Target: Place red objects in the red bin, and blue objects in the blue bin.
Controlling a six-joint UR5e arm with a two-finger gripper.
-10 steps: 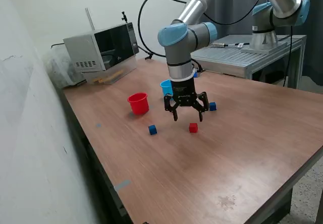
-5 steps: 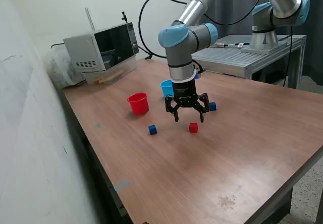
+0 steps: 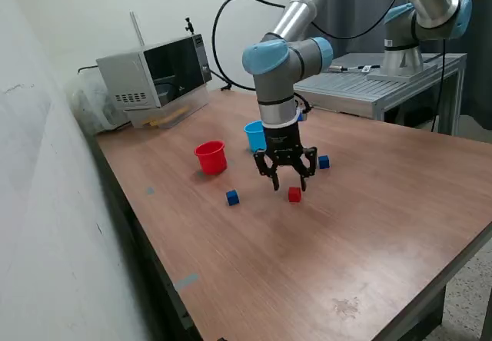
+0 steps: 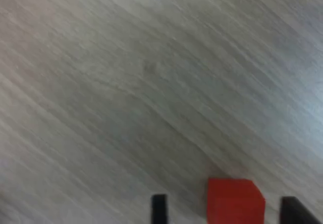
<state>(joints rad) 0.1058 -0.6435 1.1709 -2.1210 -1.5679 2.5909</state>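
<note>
A tiny red cube (image 3: pixel 294 194) lies on the wooden table, and it also shows in the wrist view (image 4: pixel 235 201). My gripper (image 3: pixel 290 186) hangs low right over it. The jaws are partly open, with a fingertip on each side of the cube and a gap at both. The fingertips (image 4: pixel 159 209) do not touch it. One dark blue cube (image 3: pixel 232 196) lies to the exterior view's left, and another (image 3: pixel 324 162) to its right. The red bin (image 3: pixel 211 157) and the light blue bin (image 3: pixel 254 134) stand upright behind. A second red cube is not in view.
A microwave (image 3: pixel 154 71) stands at the table's back corner by the wall. A metal bench (image 3: pixel 369 87) with a second arm's base stands behind the table. A black cable (image 3: pixel 219 41) loops above the back of the table.
My gripper has dropped lower over the red cube and its fingers have drawn closer together. The cubes and both bins have not moved.
</note>
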